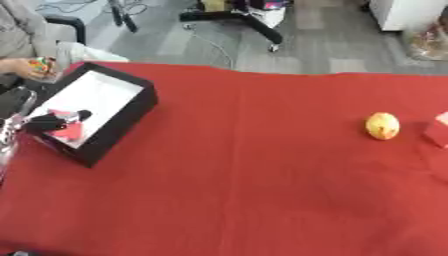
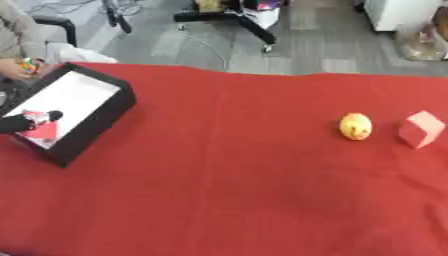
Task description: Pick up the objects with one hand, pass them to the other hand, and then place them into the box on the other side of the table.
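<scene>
Only the left robot hand (image 1: 54, 121) shows, coming in from the left side of both views. Its black fingers (image 1: 79, 115) point to the right, and they are open, with something small and red (image 1: 68, 131) just under them. A bit of the silver and black arm (image 1: 10, 131) shows behind the robot hand at the left edge, and the right robot hand is not in either view.
</scene>
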You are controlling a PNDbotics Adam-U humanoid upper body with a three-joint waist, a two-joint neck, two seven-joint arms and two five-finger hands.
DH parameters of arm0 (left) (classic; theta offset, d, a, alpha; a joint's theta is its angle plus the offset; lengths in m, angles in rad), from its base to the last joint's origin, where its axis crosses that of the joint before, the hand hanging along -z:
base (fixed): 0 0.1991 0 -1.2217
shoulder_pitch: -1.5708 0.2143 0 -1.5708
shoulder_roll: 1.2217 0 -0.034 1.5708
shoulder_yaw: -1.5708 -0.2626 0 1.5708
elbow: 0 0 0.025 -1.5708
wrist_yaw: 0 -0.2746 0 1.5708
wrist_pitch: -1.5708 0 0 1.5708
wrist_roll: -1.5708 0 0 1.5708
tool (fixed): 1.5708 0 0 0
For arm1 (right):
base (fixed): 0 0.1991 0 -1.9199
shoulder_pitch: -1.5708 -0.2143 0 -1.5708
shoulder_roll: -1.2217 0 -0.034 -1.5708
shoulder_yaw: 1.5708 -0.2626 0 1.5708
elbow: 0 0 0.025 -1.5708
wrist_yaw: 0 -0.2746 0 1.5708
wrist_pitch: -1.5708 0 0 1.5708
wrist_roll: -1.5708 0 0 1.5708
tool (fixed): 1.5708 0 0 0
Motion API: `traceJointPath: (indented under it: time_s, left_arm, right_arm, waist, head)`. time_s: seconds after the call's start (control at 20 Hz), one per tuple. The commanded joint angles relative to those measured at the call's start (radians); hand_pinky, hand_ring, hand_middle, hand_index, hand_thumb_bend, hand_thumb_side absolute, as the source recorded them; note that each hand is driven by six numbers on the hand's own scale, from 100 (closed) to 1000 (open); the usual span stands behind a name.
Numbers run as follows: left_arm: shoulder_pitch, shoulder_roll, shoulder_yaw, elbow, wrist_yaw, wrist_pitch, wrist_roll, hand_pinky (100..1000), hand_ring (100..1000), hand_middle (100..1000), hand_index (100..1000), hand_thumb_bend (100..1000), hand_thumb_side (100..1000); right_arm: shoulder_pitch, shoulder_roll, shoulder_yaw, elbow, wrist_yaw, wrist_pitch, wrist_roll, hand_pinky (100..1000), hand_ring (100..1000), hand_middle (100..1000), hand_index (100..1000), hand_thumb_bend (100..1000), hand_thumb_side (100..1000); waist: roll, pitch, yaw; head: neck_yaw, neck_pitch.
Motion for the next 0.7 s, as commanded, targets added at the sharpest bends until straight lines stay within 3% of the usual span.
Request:
traceJointPath:
  time_s: [0.05, 0.2, 0.4, 0.5, 0.7]
  left_arm:
    - [-0.008, 0.031, 0.026, -0.103, 0.016, -0.032, 0.037, 679, 674, 786, 926, 756, 780]
    - [0.015, 0.002, 0.029, -0.241, 0.063, -0.054, 0.085, 655, 646, 758, 909, 689, 729]
    - [0.038, -0.064, -0.031, -0.405, 0.119, -0.14, 0.092, 643, 635, 750, 906, 645, 708]
    - [0.048, -0.128, -0.049, -0.472, 0.138, -0.172, 0.083, 627, 625, 742, 900, 625, 701]
    - [0.1, -0.262, -0.041, -0.593, 0.197, -0.176, 0.088, 581, 594, 707, 879, 575, 682]
  right_arm:
    - [-0.003, -0.019, -0.013, -0.02, 0.023, -0.018, 0.02, 730, 880, 880, 854, 100, 524]
    - [0.007, -0.032, -0.023, -0.02, 0.056, -0.037, 0.031, 731, 884, 890, 855, 100, 504]
    - [0.018, -0.086, -0.042, -0.02, 0.13, -0.07, 0.019, 745, 909, 925, 870, 100, 476]
    - [0.025, -0.115, -0.051, -0.004, 0.187, -0.086, 0.015, 751, 916, 933, 874, 100, 469]
    - [0.047, -0.161, -0.066, 0.096, 0.269, -0.118, 0.01, 751, 923, 942, 877, 100, 520]
  waist:
    - [-0.005, -0.014, 0.001]
    - [-0.009, -0.013, 0.007]
    - [-0.014, -0.012, 0.018]
    - [-0.021, -0.009, 0.024]
    - [-0.034, 0.001, 0.043]
  head:
    - [-0.012, -0.007]
    - [-0.043, 0.001]
    - [-0.104, 0.009]
    - [-0.143, 0.012]
    - [-0.223, 0.021]
